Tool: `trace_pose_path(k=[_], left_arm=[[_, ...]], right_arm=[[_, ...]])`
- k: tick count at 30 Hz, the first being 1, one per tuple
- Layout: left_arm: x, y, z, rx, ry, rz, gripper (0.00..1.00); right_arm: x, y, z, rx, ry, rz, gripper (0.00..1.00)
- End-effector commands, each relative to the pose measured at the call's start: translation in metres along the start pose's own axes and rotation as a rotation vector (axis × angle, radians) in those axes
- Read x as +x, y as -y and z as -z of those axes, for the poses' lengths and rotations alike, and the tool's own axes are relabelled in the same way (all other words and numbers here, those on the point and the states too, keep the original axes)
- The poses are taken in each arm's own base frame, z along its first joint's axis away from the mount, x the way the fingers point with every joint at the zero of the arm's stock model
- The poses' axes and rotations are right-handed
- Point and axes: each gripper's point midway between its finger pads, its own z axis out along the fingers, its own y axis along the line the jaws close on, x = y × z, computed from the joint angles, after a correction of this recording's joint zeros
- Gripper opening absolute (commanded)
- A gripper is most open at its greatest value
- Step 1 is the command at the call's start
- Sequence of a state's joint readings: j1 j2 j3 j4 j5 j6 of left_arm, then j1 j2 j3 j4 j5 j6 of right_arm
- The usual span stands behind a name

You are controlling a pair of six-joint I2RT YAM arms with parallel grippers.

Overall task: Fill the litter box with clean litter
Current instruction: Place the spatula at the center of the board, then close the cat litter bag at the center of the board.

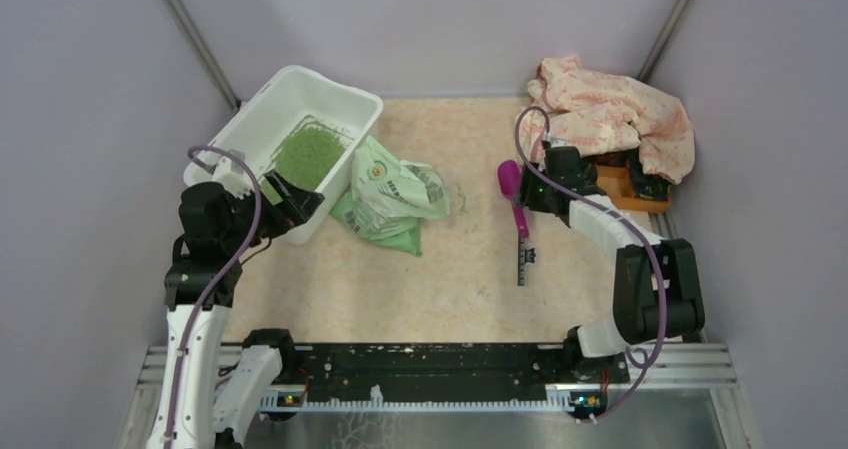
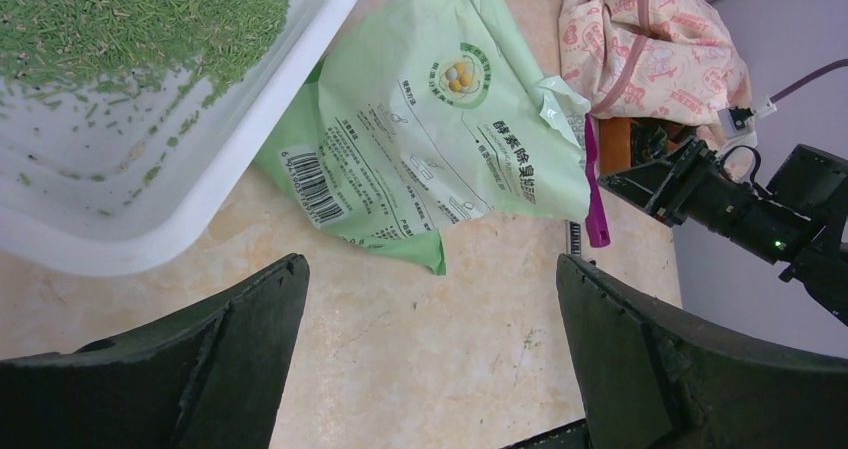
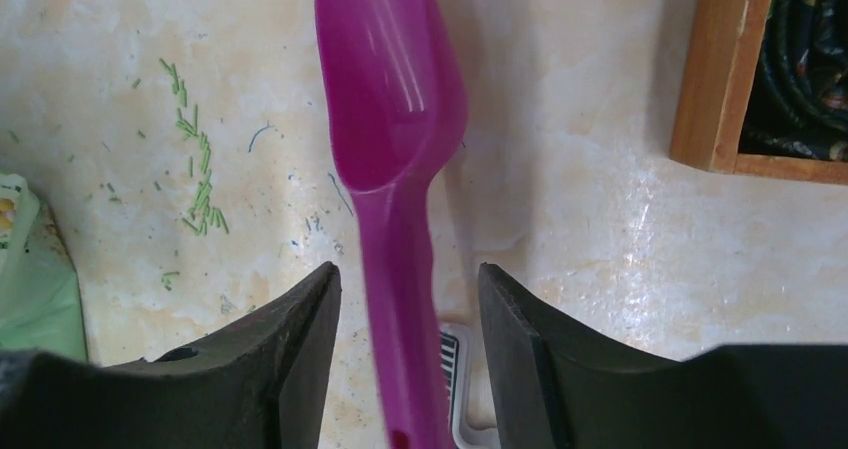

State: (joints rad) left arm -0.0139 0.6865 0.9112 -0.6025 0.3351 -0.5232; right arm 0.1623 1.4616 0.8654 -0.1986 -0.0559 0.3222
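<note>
The white litter box (image 1: 262, 97) stands at the back left; its rim also shows in the left wrist view (image 2: 250, 134). Clean green litter (image 1: 308, 154) forms a patch on its floor, also seen from the left wrist (image 2: 130, 19). My left gripper (image 1: 298, 205) is open and empty, above the tub's near corner (image 2: 430, 264). My right gripper (image 1: 525, 191) is open. Its jaws straddle the handle of a purple scoop (image 3: 390, 89) just above the table, with gaps on both sides (image 3: 408, 269).
A light green printed bag (image 1: 390, 197) lies beside the tub. A black ruler-like strip (image 1: 521, 259) lies under the scoop handle. A pink cloth (image 1: 615, 114) covers part of an orange wooden tray (image 1: 630, 191) at the back right. Stray granules (image 3: 195, 184) dot the table.
</note>
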Motion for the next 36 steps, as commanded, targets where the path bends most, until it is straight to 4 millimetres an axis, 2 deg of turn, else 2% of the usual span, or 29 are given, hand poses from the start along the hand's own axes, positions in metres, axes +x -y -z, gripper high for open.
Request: trace_pose_path(k=[1,3,4,10,11,12,17,22,27,33,36], left_arm=[[-0.009,0.007,-0.001,0.030,0.026,-0.012,0.99],[-0.009,0.007,-0.003,0.030,0.022,-0.014,0.99],[-0.010,0.007,-0.003,0.030,0.022,-0.014,0.99],[-0.020,0.012,-0.012,0.040,0.012,-0.025,0.99],[-0.023,0.014,-0.012,0.044,0.013,-0.028,0.99],[-0.025,0.015,-0.012,0.046,0.016,-0.028,0.99],[-0.030,0.020,-0.008,0.056,0.033,-0.031,0.99],[-0.026,0.018,-0.003,0.044,0.024,-0.037,0.99],[-0.024,0.017,-0.002,0.040,0.016,-0.040,0.99],[-0.025,0.017,-0.004,0.041,0.010,-0.039,0.99],[-0.025,0.018,-0.004,0.045,0.010,-0.038,0.99]], right_arm=[[-0.034,-0.016,0.017,-0.076,0.141,0.046,0.55],[-0.041,-0.035,0.032,-0.167,0.175,0.079,0.58],[-0.045,-0.051,0.043,-0.235,0.204,0.105,0.59],[-0.065,-0.174,0.110,-0.676,0.323,0.389,0.61],[-0.068,-0.194,0.118,-0.738,0.336,0.441,0.61],[-0.070,-0.211,0.119,-0.780,0.329,0.487,0.61],[-0.094,-0.265,0.100,-0.891,0.292,0.616,0.62],[-0.090,-0.300,0.077,-1.035,0.256,0.666,0.72],[-0.076,-0.324,0.048,-0.990,0.217,0.752,0.73],[-0.053,-0.346,0.043,-1.102,0.143,0.756,0.74],[-0.035,-0.349,0.029,-1.039,0.088,0.795,0.73]])
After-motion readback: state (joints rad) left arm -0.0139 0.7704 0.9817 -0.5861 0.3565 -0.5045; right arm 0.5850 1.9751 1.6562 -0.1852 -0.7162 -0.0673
